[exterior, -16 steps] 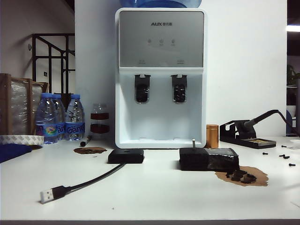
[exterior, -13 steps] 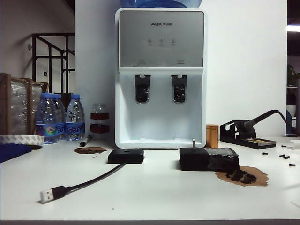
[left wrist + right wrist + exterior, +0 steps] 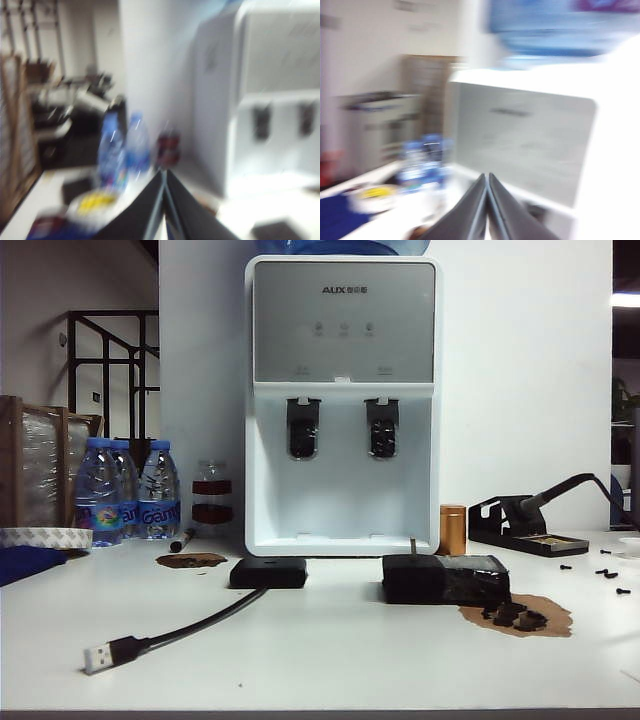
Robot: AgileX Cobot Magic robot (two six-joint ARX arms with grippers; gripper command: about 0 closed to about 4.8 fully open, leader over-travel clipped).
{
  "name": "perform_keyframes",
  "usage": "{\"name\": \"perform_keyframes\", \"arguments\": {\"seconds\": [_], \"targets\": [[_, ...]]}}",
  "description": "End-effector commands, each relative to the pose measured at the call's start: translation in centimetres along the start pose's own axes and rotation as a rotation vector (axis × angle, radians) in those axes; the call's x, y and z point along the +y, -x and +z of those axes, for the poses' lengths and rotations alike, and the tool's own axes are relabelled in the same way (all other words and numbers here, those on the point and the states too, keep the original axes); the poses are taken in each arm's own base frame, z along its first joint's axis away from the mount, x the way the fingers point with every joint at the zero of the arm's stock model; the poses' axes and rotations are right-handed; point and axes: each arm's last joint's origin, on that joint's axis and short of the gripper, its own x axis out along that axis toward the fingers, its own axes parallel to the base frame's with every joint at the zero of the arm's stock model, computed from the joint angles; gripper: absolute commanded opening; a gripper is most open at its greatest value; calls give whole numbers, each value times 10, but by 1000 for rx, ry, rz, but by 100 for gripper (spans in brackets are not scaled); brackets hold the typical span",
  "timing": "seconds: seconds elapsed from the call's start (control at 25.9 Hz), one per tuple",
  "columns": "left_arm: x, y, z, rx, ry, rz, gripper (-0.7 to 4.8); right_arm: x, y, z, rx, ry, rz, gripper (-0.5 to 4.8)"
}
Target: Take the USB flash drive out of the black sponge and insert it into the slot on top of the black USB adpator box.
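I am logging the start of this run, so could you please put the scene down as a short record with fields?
Tiny silvery USB flash drive: standing upright in the top of the sponge, near its left end
Rectangular black foam sponge: on the white table, right of the box
Flat black USB adaptor box: left of the sponge and apart from it; its cable runs to a silver plug
Slot: not discernible
Left gripper: fingers together, holding nothing, off the table
Right gripper: fingers together, holding nothing, off the table

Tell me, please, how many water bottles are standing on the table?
3, clustered left of the water dispenser: bottle one, bottle two partly behind it, bottle three. More may be hidden behind them.
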Motion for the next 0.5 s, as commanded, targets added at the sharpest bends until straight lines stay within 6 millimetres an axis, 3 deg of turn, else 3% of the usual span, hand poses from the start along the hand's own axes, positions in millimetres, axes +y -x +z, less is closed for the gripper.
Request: {"name": "perform_keyframes", "arguments": {"seconds": [0.04, 0.19, 0.23, 0.31, 0.42, 0.5], "targets": [[-4, 0, 42, -87, 55, -136, -4, 22, -9, 10, -120, 31, -177, 40], [-5, -16, 84, -93, 101, -319, -4, 48, -20, 6, -176, -37, -260, 35], [-5, -31, 103, -109, 81, -462, -4, 55, -28, -6, -147, -101, -340, 35], [-4, -56, 118, -124, 78, -606, -4, 60, -42, -25, -118, -224, -358, 58], [-7, -95, 113, -113, 123, -589, -4, 66, -58, -55, -22, -195, -356, 82], [-22, -123, 89, -14, 156, -598, -4, 71, -65, -71, 16, -187, -325, 177]]}}
